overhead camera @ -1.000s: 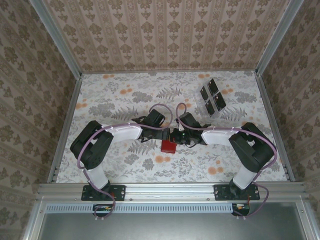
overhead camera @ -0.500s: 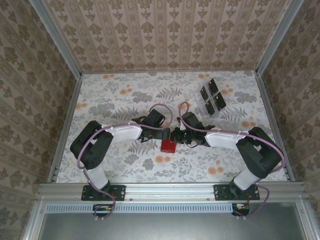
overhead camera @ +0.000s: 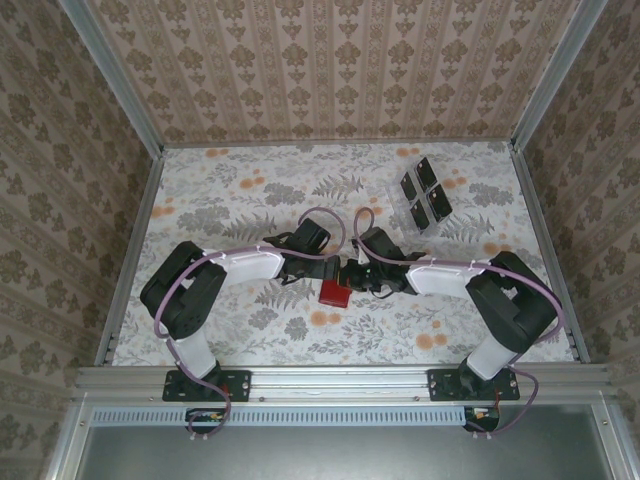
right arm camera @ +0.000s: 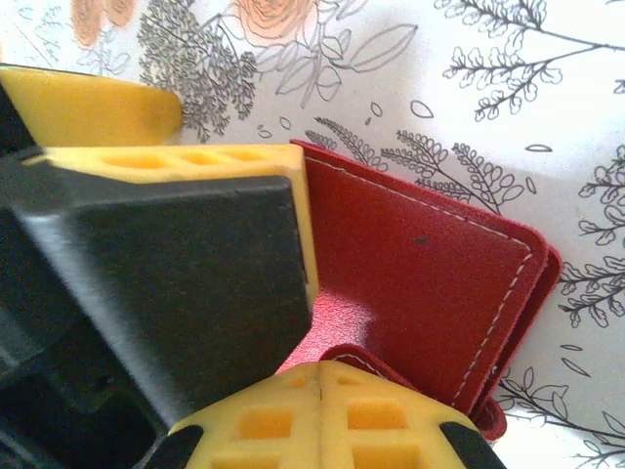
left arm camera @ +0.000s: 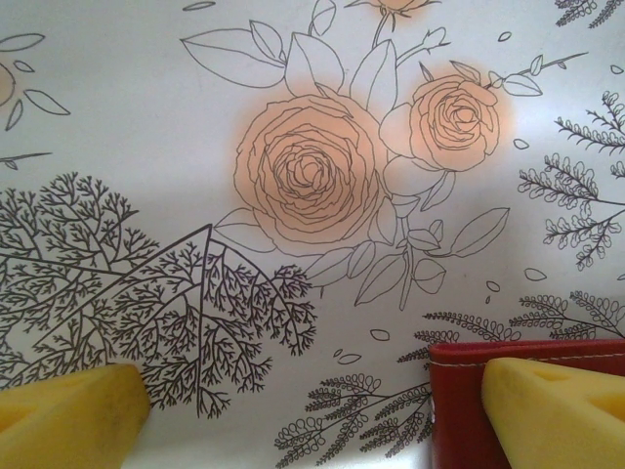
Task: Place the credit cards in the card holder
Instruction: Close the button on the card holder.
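Card holder [right arm camera: 420,264], at the left tool [left arm camera: 312,430]: red pebbled leather-look skin, pale stitched edge, soft sheen. Tool fingers [left arm camera: 552,415]: yellow matt plastic, finely grained. Worktop [left arm camera: 146,117] beneath the tool: smooth printed floral sheet, faintly glossy.

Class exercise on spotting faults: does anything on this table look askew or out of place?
The card holder is not lying flat: in the right wrist view one flap curls up by a yellow finger, and its layers sit offset at one edge. The credit cards lie tidily in their clear tray; nothing is spilled.
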